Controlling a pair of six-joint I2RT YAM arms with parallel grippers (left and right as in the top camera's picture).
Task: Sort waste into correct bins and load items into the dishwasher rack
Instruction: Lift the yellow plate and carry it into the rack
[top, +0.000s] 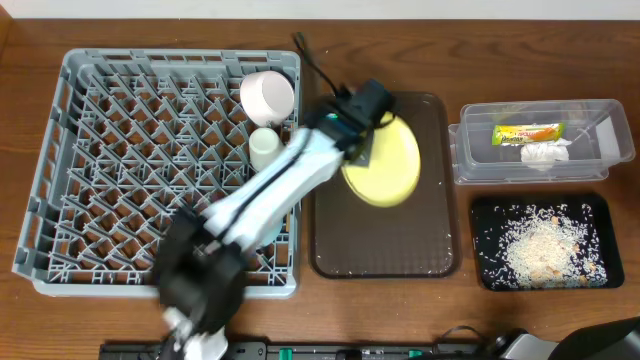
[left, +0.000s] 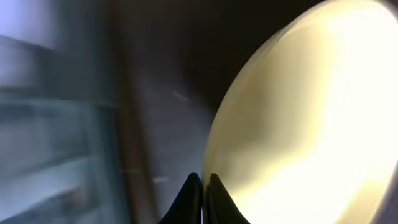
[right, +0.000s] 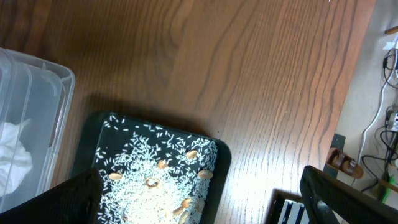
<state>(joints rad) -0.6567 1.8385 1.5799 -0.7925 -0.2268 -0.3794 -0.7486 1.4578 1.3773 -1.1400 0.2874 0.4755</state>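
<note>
The grey dishwasher rack (top: 100, 180) fills the left side of the table (top: 470, 50). Over the brown serving tray (top: 385, 240), the left gripper (left: 203, 186) clamps the rim of the tilted yellow plate (top: 390, 165); the right gripper (right: 200, 177) gapes wide near the rice-strewn black tray (right: 90, 146).

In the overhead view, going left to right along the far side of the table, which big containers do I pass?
Grey dishwasher rack → brown serving tray → clear plastic tub.
</note>
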